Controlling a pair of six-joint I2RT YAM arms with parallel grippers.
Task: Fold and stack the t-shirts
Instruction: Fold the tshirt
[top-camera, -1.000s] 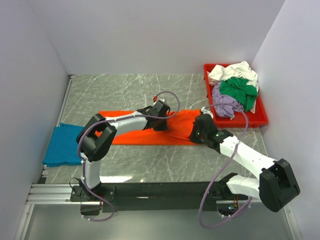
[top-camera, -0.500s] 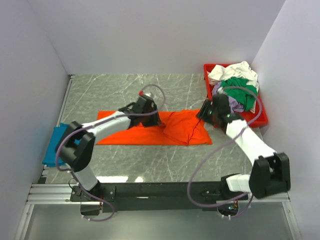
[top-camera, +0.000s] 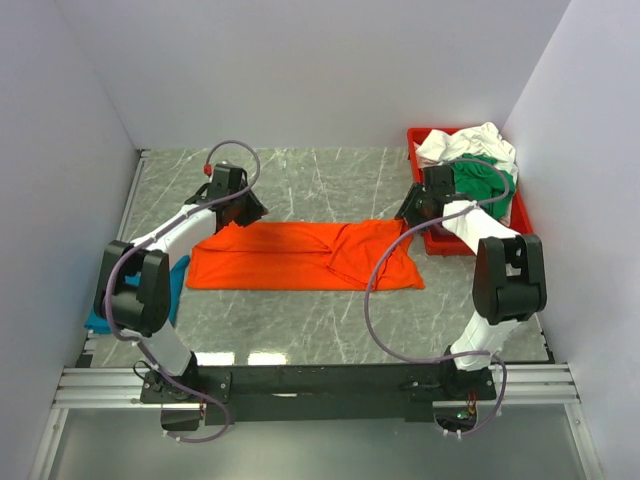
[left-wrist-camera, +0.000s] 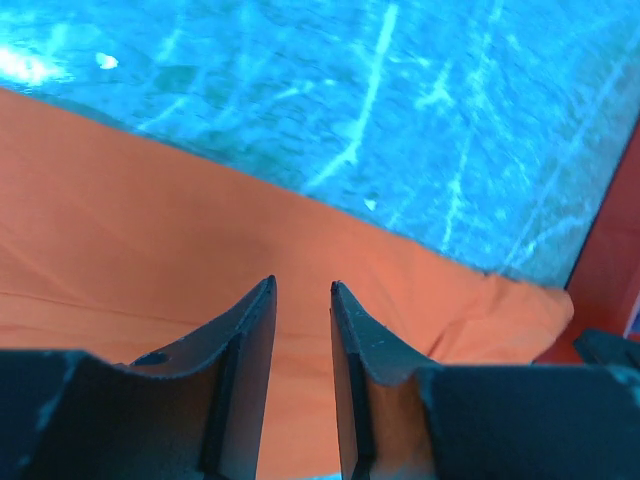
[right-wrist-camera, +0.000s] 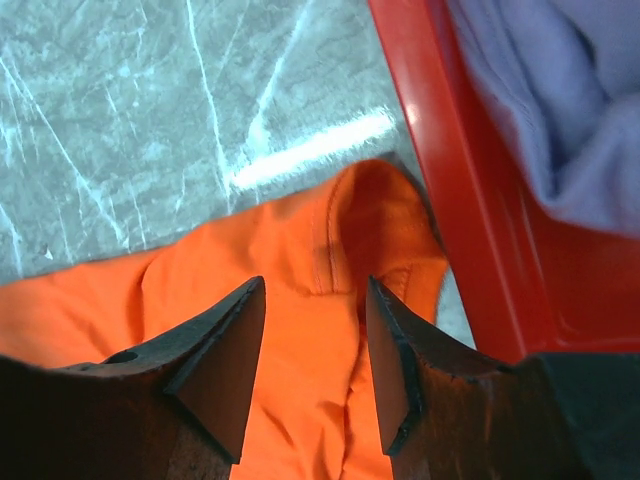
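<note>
We record one orange shirt (top-camera: 300, 256) partly folded into a long strip on the table (top-camera: 300, 180). Left gripper (left-wrist-camera: 302, 288) and right gripper (right-wrist-camera: 313, 283) hover at its far corners, fingers released, empty. Other shirts (top-camera: 470, 170) fill the red tray (top-camera: 523, 240).

The left arm (top-camera: 178, 230) and right arm (top-camera: 468, 224) share one build: white links between bulky black joint housings, on a black base rail (top-camera: 330, 382). A lavender cable (top-camera: 372, 300) loops along each; the left one carries a red plug (top-camera: 209, 170). The left gripper (left-wrist-camera: 302, 287) and right gripper (right-wrist-camera: 312, 285) have dark, wedge-shaped fingers (left-wrist-camera: 245, 350)
</note>
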